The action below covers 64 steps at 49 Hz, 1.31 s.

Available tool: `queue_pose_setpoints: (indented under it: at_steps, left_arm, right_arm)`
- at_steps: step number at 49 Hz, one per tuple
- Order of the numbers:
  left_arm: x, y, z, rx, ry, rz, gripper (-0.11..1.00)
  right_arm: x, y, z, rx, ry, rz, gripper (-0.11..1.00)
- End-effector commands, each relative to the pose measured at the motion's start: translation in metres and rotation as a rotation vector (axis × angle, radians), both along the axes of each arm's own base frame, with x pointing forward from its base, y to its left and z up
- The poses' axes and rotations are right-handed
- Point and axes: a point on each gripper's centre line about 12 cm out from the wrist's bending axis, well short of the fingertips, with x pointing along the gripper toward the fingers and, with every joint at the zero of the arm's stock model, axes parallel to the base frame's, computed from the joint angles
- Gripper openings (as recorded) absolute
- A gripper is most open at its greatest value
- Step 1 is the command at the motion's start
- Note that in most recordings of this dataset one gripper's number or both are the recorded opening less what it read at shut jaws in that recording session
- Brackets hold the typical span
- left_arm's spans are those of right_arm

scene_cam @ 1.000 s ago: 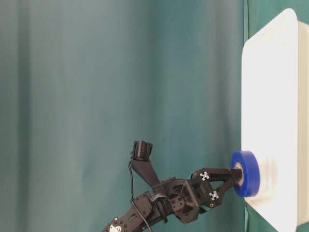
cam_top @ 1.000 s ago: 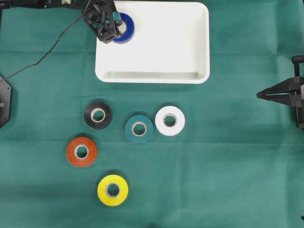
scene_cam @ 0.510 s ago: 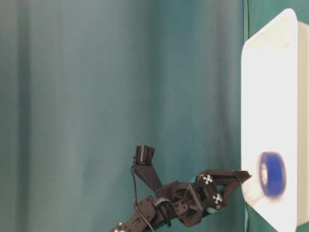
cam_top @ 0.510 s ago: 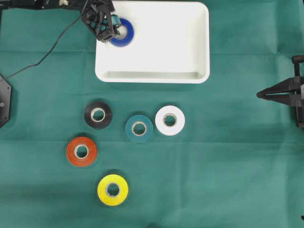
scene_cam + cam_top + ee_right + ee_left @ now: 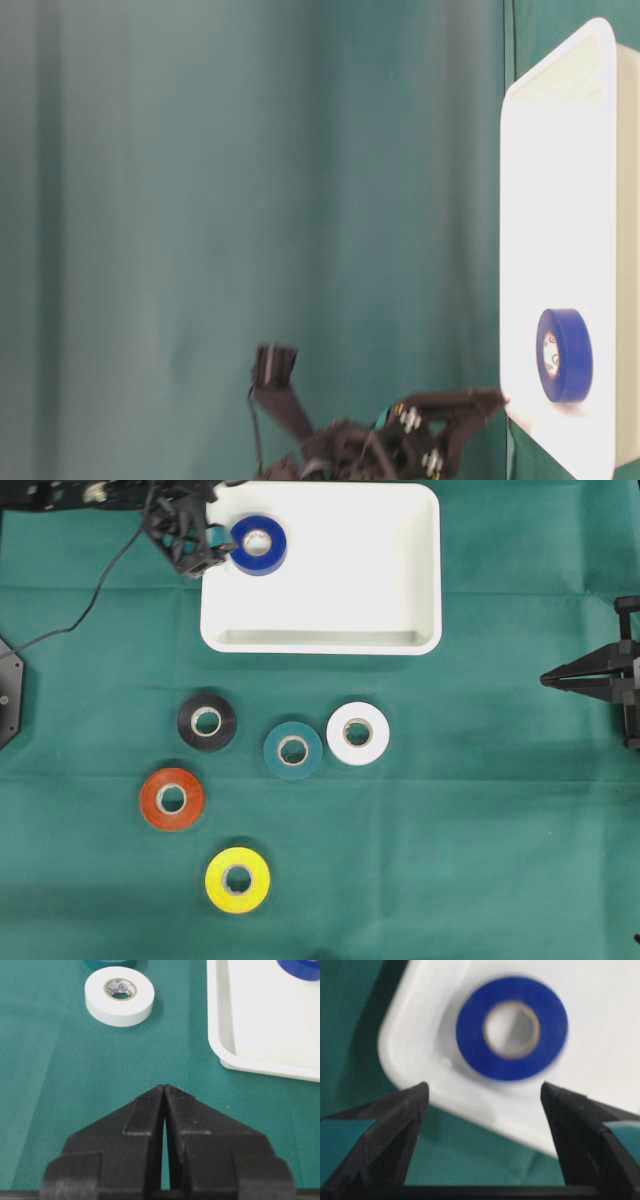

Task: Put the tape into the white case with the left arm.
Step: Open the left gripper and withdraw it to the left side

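the surface (image 5: 480, 860) is covered in a matte green cloth with faint creases. on it the case (image 5: 380, 590), the landmark here, is a wide shallow white plastic tray, smooth and glossy, with rounded corners and a raised rim.

step in hand, as i judge it: the release. the blue tape (image 5: 259, 545) lies flat on the floor of the case, in its far left corner, touching no tool. the left tool (image 5: 200, 548) sits just outside the case's left rim, its jaws spread wide and empty; the wrist view shows the roll between and beyond the two black fingers (image 5: 390, 1130), which carry teal strips. the arm looks blurred at table level.

the next move calls for lifting clear of the rim without catching it, then choosing another roll if more are meant to go in.

the right tool (image 5: 164, 1091), plain black with pointed fingers, rests well to the right of the case, closed and holding nothing.

in front of the case lie five more flat rings with pale cores: black (image 5: 207, 722), teal (image 5: 293, 751), white (image 5: 358, 734), orange (image 5: 172, 799) and yellow (image 5: 238, 880), all smooth vinyl by the look.
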Motion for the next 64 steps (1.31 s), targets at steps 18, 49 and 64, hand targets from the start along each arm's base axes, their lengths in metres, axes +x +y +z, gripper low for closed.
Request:
queue_pose_setpoints:
  at_steps: [18, 49, 64]
  left_arm:
    - [-0.066, -0.08, 0.024, 0.012, -0.114, -0.081, 0.87]
    - [-0.12, -0.137, 0.023, -0.008, -0.259, -0.179, 0.87]
    - [-0.117, -0.19, 0.018, -0.062, -0.25, -0.447, 0.87]
  right_arm:
    - [0.002, 0.0, 0.004, -0.002, -0.014, 0.001, -0.1]
    - [0.002, 0.0, 0.005, 0.0, -0.02, 0.0, -0.1]
    - [0.002, 0.0, 0.005, -0.002, -0.02, 0.001, -0.1]
